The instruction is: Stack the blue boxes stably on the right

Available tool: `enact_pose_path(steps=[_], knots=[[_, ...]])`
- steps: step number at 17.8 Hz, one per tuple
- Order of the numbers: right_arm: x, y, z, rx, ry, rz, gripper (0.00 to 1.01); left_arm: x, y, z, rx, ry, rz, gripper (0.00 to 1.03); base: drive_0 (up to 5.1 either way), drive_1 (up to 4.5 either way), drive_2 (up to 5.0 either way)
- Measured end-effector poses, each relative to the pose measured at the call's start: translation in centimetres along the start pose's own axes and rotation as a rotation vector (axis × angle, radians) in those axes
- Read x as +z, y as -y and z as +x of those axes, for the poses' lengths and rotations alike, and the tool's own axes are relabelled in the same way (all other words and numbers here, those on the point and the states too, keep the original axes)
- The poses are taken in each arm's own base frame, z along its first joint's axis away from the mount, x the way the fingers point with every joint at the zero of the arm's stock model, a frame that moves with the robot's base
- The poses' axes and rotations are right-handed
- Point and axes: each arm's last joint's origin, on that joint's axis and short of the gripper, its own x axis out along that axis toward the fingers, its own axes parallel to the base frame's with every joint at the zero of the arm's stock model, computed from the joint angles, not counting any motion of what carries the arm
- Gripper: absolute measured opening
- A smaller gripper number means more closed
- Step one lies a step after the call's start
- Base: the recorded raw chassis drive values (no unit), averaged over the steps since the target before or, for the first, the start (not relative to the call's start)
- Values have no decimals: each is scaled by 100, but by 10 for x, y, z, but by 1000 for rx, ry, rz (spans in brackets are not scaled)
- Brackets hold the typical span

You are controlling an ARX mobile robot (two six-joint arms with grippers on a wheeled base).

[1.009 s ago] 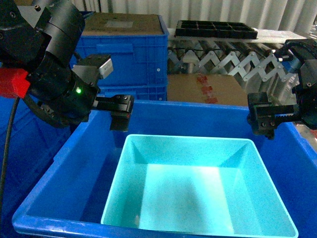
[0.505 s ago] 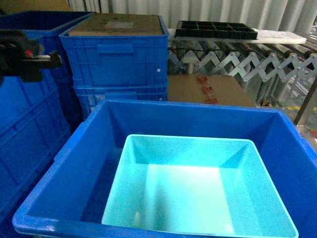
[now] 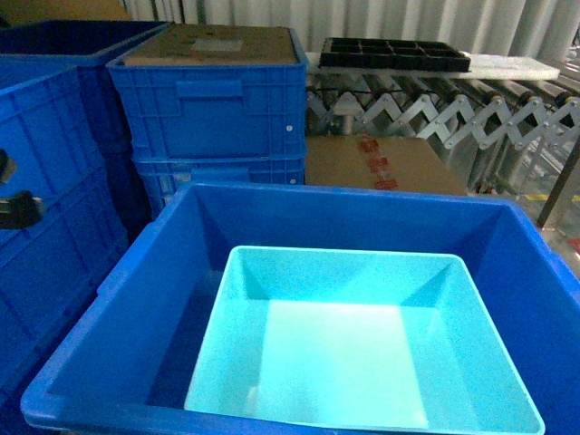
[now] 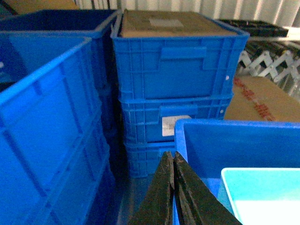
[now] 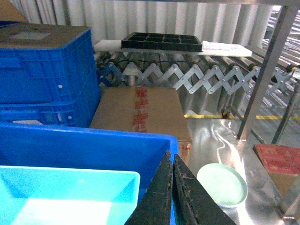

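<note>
Since the turquoise tub [image 3: 362,349] already sits nested low inside the near dark-blue crate [image 3: 154,299], looks stable to me, both grippers [image 4: 174,161] [image 5: 171,161] off it, jaws together.

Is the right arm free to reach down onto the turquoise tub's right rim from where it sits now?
Probably yes. The right gripper, fingers closed and empty, sits just outside the dark-blue crate holding the turquoise tub. Nothing covers the tub; only the crate's wall needs clearing.

A brown cardboard box [image 3: 385,163] sat at twelve o'clock, a black compartment tray [image 3: 396,54] on the roller conveyor [image 3: 507,113] behind it. A pale green plate [image 5: 221,184] lay on the floor at three o'clock.
</note>
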Motion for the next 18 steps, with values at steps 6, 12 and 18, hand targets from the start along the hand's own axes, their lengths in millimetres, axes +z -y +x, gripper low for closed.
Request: enact_pose_path(steps=[6, 12, 18], knots=[[-1, 13, -52, 2, -8, 0, 2, 4, -24, -60, 21, 27, -5, 2, 0, 0, 0], [1, 14, -79, 2, -3, 0, 2, 3, -22, -95, -3, 23, -4, 2, 0, 0, 0], [7, 14, -97, 2, 19, 0, 2, 9, -22, -115, -3, 45, -5, 2, 0, 0, 0]])
